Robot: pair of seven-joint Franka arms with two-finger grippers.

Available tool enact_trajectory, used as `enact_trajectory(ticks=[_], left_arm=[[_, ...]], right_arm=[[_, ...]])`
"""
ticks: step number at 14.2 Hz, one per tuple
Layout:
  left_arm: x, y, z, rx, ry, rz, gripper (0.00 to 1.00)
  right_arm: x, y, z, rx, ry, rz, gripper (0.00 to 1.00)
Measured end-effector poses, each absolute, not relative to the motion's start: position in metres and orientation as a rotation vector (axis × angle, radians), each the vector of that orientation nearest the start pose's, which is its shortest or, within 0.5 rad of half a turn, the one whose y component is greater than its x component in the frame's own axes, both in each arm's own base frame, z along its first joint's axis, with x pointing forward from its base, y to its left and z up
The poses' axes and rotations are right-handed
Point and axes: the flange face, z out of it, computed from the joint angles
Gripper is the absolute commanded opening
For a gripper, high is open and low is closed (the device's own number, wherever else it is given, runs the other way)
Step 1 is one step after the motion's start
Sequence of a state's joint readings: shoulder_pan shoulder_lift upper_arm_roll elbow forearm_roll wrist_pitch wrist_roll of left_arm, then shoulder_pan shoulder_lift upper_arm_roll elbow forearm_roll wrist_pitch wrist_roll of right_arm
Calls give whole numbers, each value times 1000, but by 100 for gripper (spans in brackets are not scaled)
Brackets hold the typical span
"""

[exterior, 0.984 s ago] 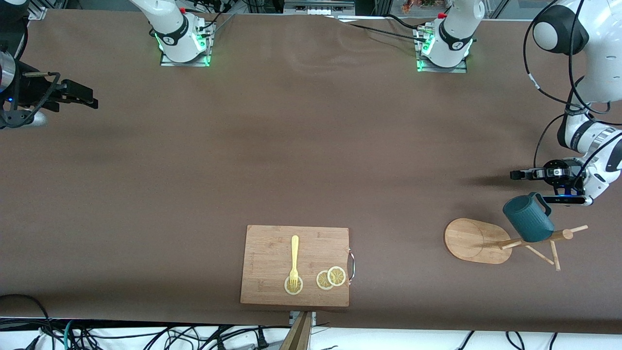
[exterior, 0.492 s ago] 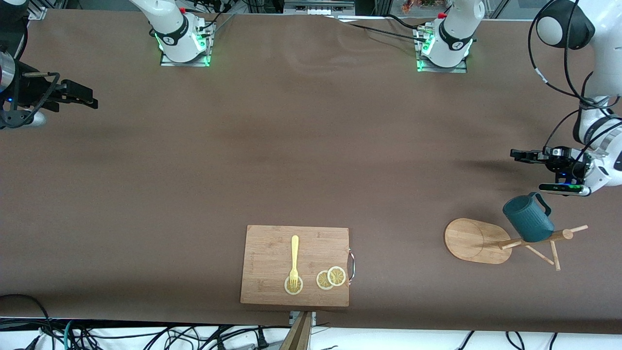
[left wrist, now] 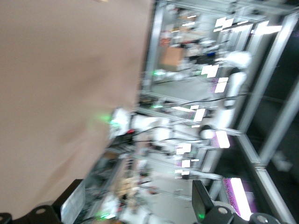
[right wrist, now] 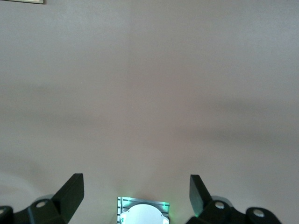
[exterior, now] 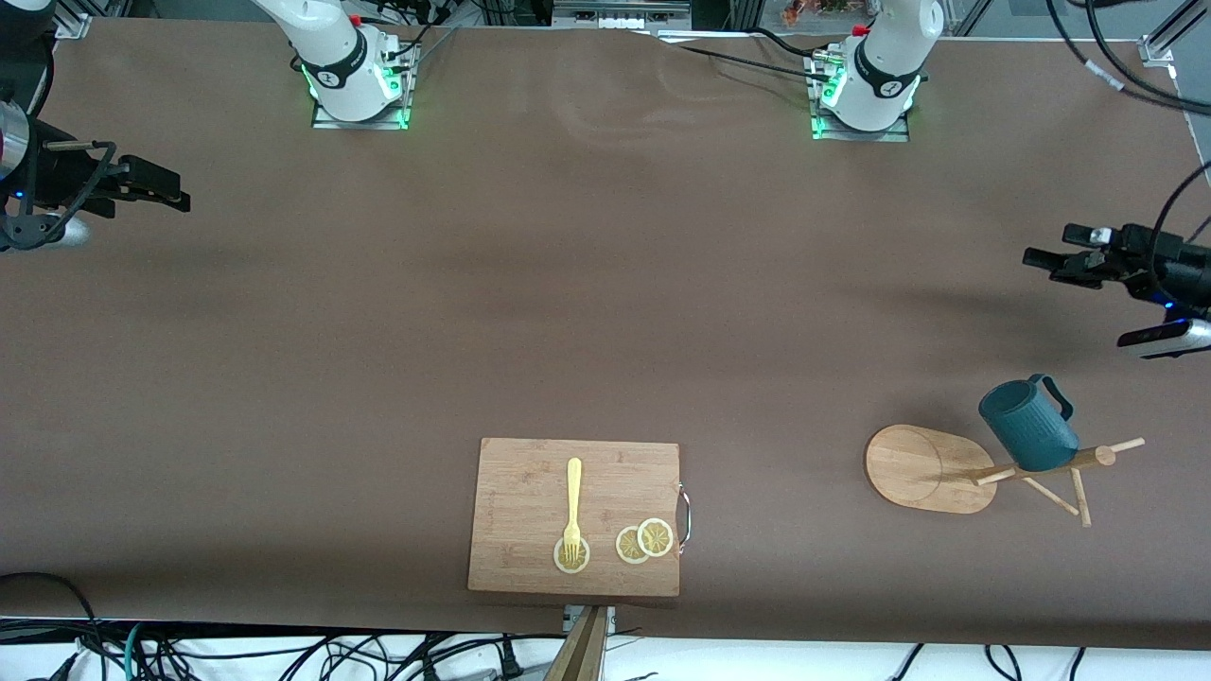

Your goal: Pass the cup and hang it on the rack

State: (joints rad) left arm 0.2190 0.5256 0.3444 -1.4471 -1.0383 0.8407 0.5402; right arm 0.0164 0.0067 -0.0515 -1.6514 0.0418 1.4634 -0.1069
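Lifting away, the left gripper (exterior: 1039, 256) hung with jaws released over the brown worktop (exterior: 605, 312), clear of the ribbed teal cup (exterior: 1028, 425) hanging on the light wooden rack (exterior: 956, 468); the waiting right gripper (exterior: 170, 189) was also released.

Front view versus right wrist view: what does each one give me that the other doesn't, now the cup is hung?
Only the front view shows the cup hanging on a peg of the rack, the cutting board with its fork and lemon slices, and the left gripper, open, over bare table toward the left arm's end. Only the right wrist view shows a green-lit robot base low between its fingers. Both show the right gripper, open and holding nothing, and the brown table.
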Motion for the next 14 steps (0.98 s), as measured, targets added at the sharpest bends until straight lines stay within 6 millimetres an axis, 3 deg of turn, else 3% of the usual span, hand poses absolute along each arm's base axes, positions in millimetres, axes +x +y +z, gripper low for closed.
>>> enact_trajectory(ticks=[3,11,14], left_arm=[[576,145,473,2044,-197,-436,100],[606,42,544,2790,-484,-354,100],[619,28,567,2964,-563,-177,100]], right_arm=[[540,-14,575,-3070,-111,295,100],[540,-14,575,-3070,-110,295,100],[540,-14,575,-3070,-110,295,100]])
